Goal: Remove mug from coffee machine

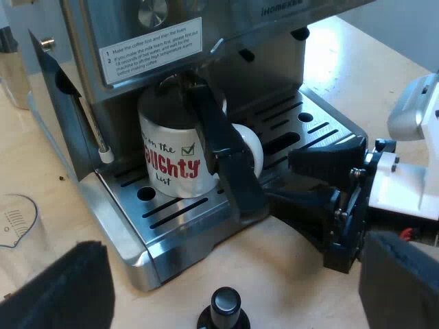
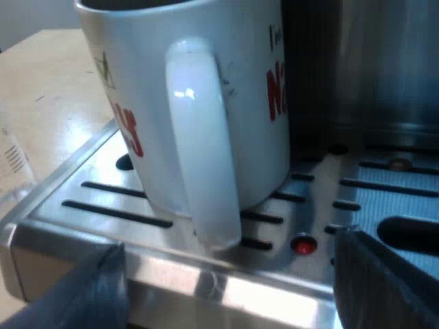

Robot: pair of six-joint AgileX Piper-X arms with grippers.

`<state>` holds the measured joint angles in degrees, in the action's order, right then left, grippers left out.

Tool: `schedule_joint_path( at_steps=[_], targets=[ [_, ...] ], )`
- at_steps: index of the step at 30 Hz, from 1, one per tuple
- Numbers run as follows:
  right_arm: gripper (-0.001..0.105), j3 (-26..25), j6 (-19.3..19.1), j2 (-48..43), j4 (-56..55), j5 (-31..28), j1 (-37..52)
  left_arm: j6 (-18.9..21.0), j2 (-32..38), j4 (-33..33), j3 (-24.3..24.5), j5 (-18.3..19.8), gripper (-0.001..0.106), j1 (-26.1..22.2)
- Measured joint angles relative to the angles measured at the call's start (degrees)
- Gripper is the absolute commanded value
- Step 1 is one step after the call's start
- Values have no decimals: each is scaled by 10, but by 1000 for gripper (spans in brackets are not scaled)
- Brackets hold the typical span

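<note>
**A:** In the left wrist view, where do we find the mug?

**B:** Upright on the espresso machine's tray, beneath its front. A dark handle juts from the machine's front across the mug. Our left gripper hangs released and empty off the machine's front, above a black-knobbed tamper. The right gripper is at the tray, by the mug's loop.

**A:** And the right wrist view?

**B:** The mug stands on the machine's tray, loop towards us. Our right gripper is spread wide, fingers either side of the loop, not touching it.

**A:** How will it handle?

**B:** We judge it glazed ceramic: stiff, slick, chippable, possibly filled. We'd pinch the loop firmly and keep the mug level.
</note>
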<state>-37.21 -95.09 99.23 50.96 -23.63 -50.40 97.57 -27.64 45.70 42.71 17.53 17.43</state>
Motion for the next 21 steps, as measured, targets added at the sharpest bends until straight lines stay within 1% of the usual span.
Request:
schedule_joint_path(
  at_steps=[3, 8, 11, 17, 21],
  targets=[
    [64, -19, -3, 14, 3, -2, 0, 0, 0, 0, 0, 0, 87, 0],
    [64, -65, -27, 34, -2, -9, 4, 0, 0, 0, 0, 0, 87, 0],
    [64, -83, -28, 47, -2, -11, 14, 0, 0, 0, 0, 0, 87, 0],
    [64, -92, -30, 52, -5, -8, 35, 0, 0, 0, 0, 0, 87, 0],
    [64, -92, -30, 52, -12, 17, 43, 0, 0, 0, 0, 0, 87, 0]
  ],
)
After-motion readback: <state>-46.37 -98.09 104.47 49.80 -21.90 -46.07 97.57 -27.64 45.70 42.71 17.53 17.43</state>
